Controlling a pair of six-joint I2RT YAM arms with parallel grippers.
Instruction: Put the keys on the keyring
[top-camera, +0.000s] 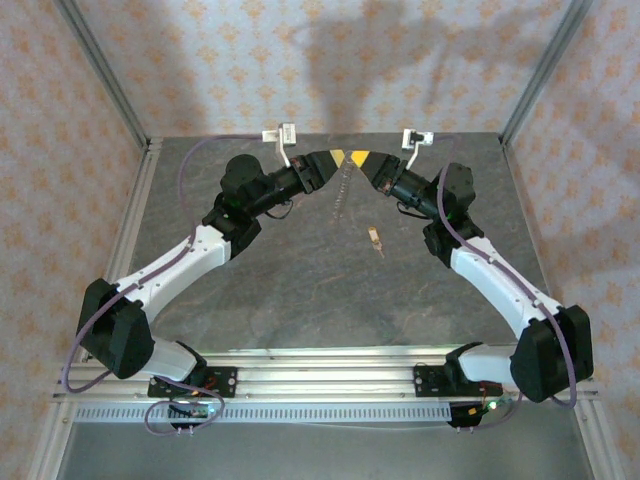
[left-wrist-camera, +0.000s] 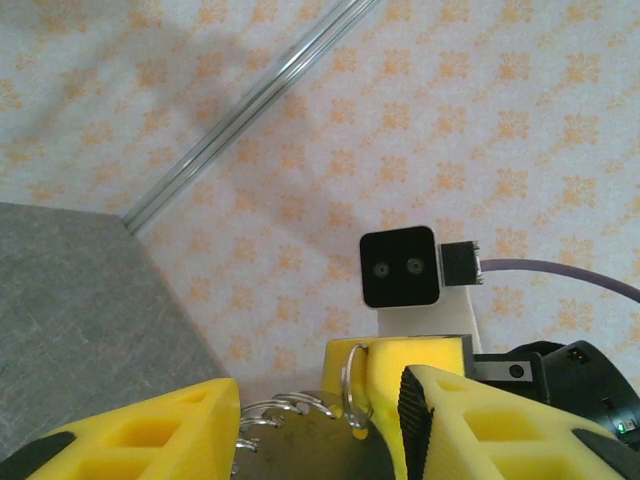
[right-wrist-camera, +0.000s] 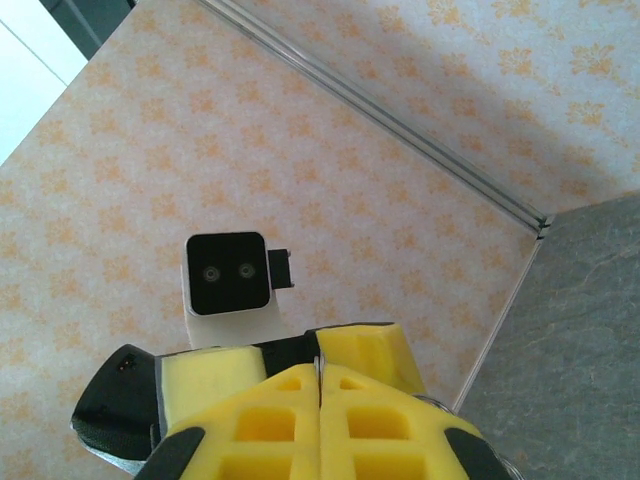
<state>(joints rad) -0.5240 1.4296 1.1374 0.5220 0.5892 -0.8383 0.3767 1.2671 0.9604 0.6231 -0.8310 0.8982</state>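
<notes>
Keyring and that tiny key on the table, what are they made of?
The keyring looks like thin grey metal wire, shiny where light catches it, with a fine chain hanging down. The key looks like brass or similar tan metal, going by colour; it is too small to be sure.

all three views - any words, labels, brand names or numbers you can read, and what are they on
None can be read.
The wrist camera module shows two lenses and no marking.
The wallpaper carries just an orange floral pattern.
The key is too small to tell.
</notes>
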